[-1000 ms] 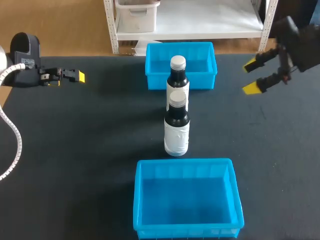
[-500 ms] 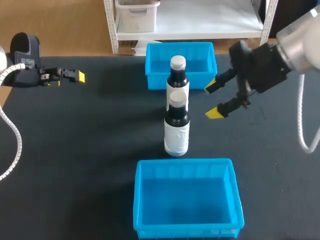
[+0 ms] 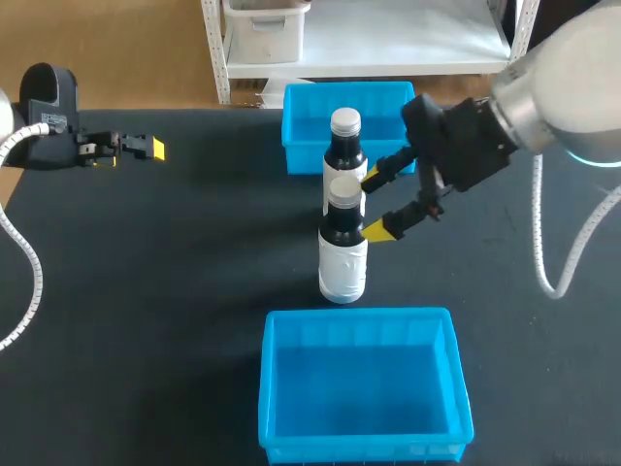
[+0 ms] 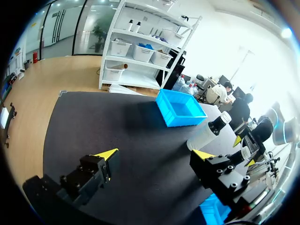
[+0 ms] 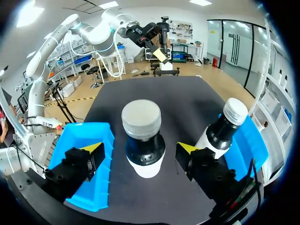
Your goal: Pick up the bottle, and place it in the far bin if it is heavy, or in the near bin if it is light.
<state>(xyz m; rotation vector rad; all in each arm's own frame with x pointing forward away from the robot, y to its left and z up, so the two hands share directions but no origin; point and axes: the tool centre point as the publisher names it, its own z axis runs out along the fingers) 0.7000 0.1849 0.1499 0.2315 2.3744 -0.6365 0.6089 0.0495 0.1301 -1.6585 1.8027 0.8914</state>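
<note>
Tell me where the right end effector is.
In the head view, the right end effector hangs open over the table, just right of the neck of the near bottle.

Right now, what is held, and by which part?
Nothing is held. The right gripper is open just right of the near bottle, at its neck; the left gripper is open, empty.

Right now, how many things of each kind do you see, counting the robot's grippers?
Bottles: 2 (near bottle, far bottle)
Blue bins: 2 (near bin, far bin)
Grippers: 2 (left gripper, right gripper)
Total: 6
</note>
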